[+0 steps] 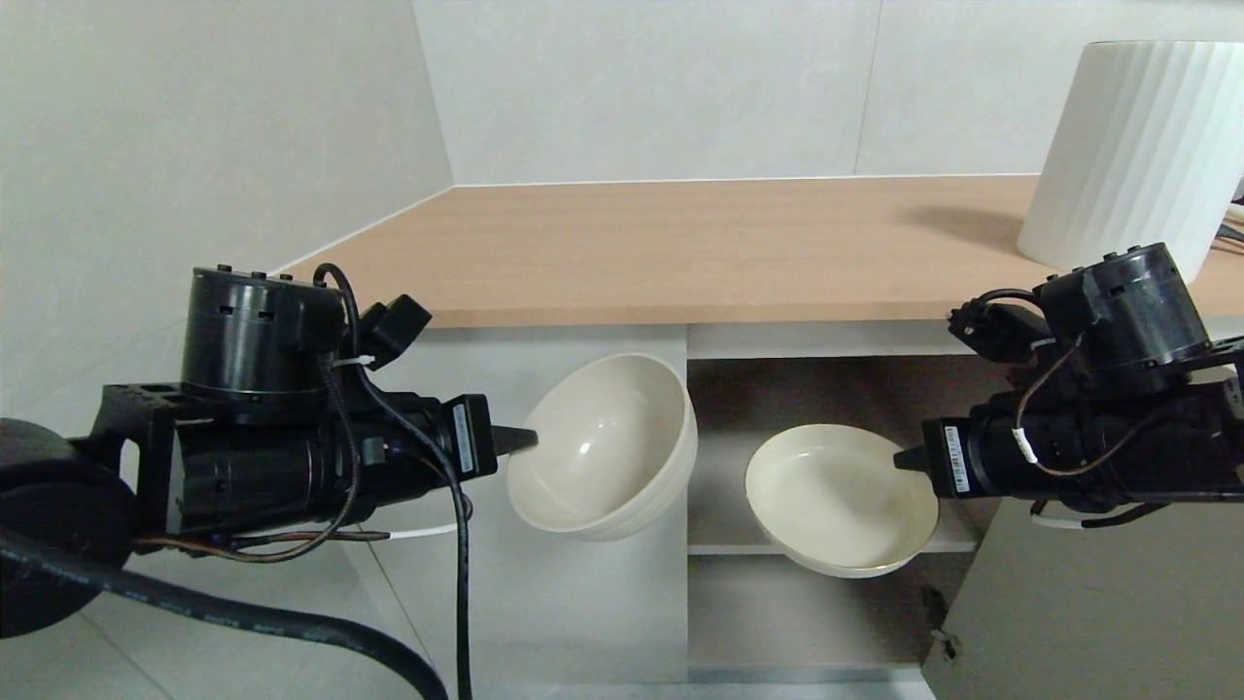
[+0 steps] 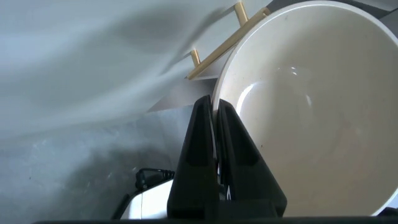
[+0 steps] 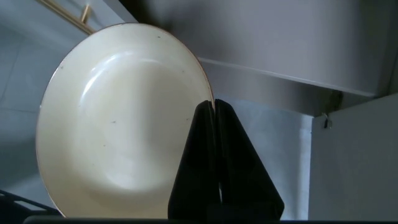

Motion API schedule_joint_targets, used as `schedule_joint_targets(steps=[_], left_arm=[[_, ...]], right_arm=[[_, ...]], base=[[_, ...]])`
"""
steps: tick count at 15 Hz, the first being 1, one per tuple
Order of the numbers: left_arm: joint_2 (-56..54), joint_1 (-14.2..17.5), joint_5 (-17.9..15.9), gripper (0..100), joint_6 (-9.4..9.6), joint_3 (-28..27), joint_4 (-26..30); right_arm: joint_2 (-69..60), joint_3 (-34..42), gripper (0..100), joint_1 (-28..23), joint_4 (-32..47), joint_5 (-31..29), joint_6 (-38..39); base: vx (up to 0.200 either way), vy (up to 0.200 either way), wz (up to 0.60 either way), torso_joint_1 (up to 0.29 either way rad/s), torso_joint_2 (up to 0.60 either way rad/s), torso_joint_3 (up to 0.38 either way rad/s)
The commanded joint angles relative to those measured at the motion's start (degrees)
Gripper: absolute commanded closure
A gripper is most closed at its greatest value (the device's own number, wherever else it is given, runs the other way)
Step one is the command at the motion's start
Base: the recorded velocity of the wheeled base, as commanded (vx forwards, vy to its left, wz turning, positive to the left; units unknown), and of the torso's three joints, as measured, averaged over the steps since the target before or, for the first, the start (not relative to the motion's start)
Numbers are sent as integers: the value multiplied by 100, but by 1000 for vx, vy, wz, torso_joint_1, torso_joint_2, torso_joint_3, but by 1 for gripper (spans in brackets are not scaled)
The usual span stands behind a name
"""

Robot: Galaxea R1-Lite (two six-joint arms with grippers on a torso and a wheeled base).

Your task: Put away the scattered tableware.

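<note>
I judge it midway: left gripper (image 1: 520, 439) clamps the bowl (image 1: 607, 447) by its rim, right gripper (image 1: 909, 457) the plate (image 1: 836, 496), both at the open cabinet (image 1: 807, 622), neither shelved yet.

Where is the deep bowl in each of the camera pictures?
Head view: the deep bowl, tilted, left of centre, before the cabinet.
Left wrist view: close up, its rim in the left hand.
Right wrist view: that dish is the shallow plate instead.
Shared landmark: the left hand pinching the bowl's rim.
</note>
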Motion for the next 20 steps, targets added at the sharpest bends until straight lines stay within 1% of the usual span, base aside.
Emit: schedule_joint_targets(steps=[1,5,9,12,13,15,16,18,20], left_arm=[[-3,1,1,100,0,-1,-1],[15,-52,1,100,0,-1,-1],[15,-52,1,100,0,-1,-10],[15,-52,-8,100,0,-1,-10],[23,-78,-8,100,0,-1,-10],[41,-105,-8,100,0,17,-10],[111,-201,1,100,0,43,-10],[120,-228,1,100,0,43,-10],[129,-228,1,100,0,43,-10]], right_arm=[[82,7,100,2,1,1,-49],[662,68,100,2,1,-25,-190],[1717,42,100,107,-95,-25,-190],[2420,77,100,107,-702,-52,-146],[2736,68,100,10,-992,-69,-128],[3000,60,100,-104,-1255,-78,-128],[3334,77,100,-236,-1809,-219,-102],[3668,42,100,-394,-2345,-465,127],[3914,24,100,-543,-2837,-491,258]], base=[[0,0,0,0,0,0],[0,0,0,0,0,0],[0,0,0,0,0,0],[0,0,0,0,0,0],[0,0,0,0,0,0],[0,0,0,0,0,0],[0,0,0,0,0,0],[0,0,0,0,0,0],[0,0,0,0,0,0]])
